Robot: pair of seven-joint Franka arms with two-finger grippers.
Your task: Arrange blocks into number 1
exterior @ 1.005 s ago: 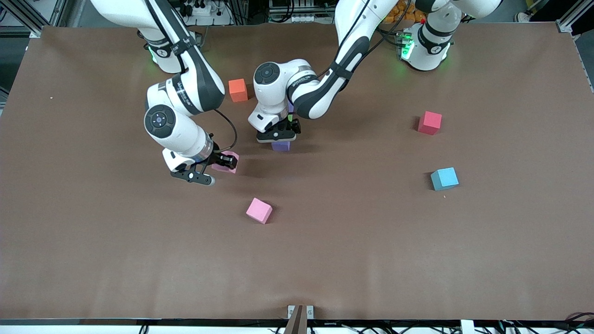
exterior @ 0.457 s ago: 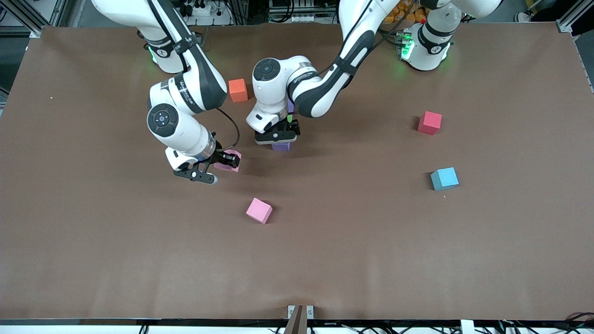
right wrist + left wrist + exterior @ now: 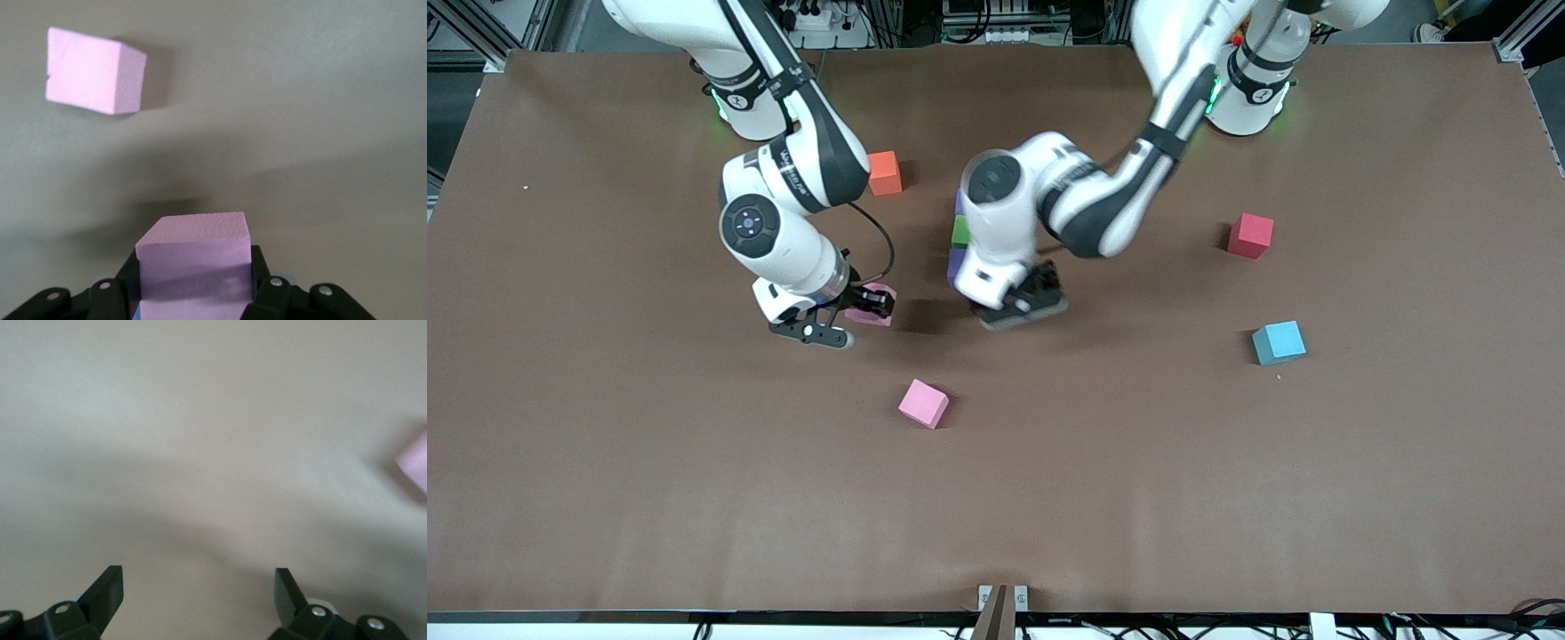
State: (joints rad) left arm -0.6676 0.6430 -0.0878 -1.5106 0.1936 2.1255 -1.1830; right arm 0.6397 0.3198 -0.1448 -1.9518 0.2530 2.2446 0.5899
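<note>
My right gripper (image 3: 868, 303) is shut on a pink block (image 3: 881, 292), held high over the table; the right wrist view shows this block (image 3: 195, 253) between the pads. A second pink block (image 3: 923, 403) (image 3: 93, 70) lies loose, nearer the front camera. A green block (image 3: 960, 231) and a purple block (image 3: 955, 263) touch in a line, partly hidden by the left arm's wrist. My left gripper (image 3: 1021, 307) (image 3: 199, 587) stands open and empty over bare table beside that line. The cyan block (image 3: 1278, 342) sits toward the left arm's end.
An orange cube (image 3: 884, 172) lies close to the right arm, farther from the front camera than the line of blocks. A red cube (image 3: 1250, 235) rests toward the left arm's end, farther from the front camera than the cyan block.
My left gripper has swung off the purple block toward the left arm's end, uncovering the green and purple blocks. My right gripper has shifted slightly toward them with the pink block.
</note>
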